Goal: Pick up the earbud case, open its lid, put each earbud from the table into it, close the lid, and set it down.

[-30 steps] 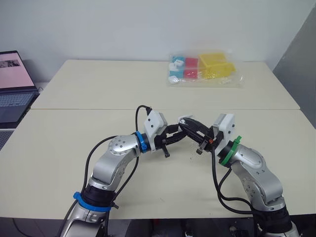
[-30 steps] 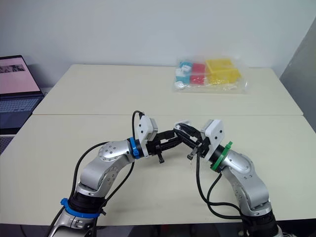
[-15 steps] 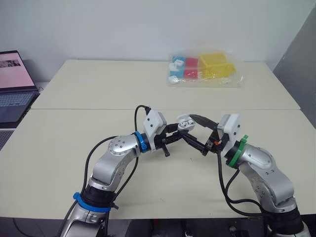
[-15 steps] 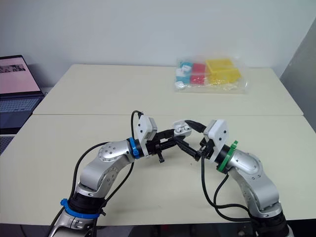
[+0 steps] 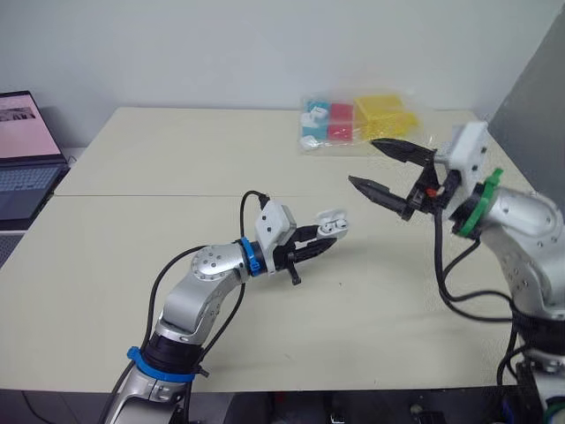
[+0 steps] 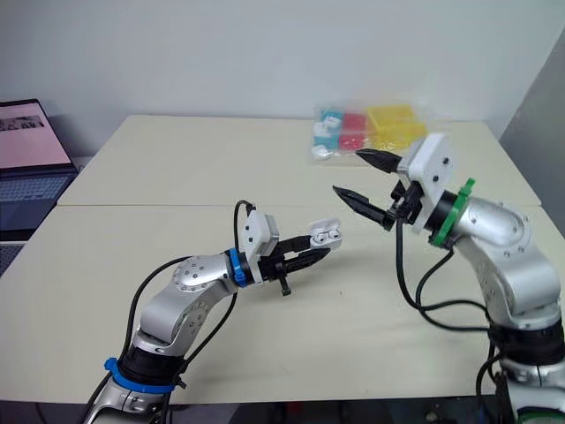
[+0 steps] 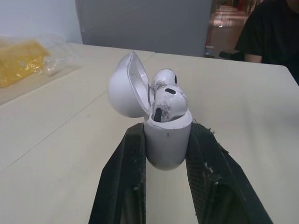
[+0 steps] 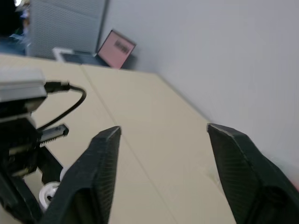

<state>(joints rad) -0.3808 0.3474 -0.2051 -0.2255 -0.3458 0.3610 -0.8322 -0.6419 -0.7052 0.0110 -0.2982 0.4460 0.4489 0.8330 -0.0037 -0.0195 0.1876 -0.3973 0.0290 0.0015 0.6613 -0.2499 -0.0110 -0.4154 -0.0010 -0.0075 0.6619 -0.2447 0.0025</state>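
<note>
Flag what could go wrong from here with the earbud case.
1. The left gripper clamps only the lower body of the earbud case, so pressing the open lid shut might twist or slip it.
2. The earbuds look to sit high in the case, so the lid may not close fully.
3. The open right gripper hangs well off from the case; a poorly aimed approach could knock the earbuds out.

The left gripper [image 6: 318, 251] is clamping the white earbud case [image 6: 325, 233], lid open, over the table [image 6: 177, 168]. At the case's two o'clock the right gripper [image 6: 347, 173] is hovering, fingers spread wide. A bag of coloured boxes [image 6: 375, 132] is lying at one o'clock, well apart.
</note>
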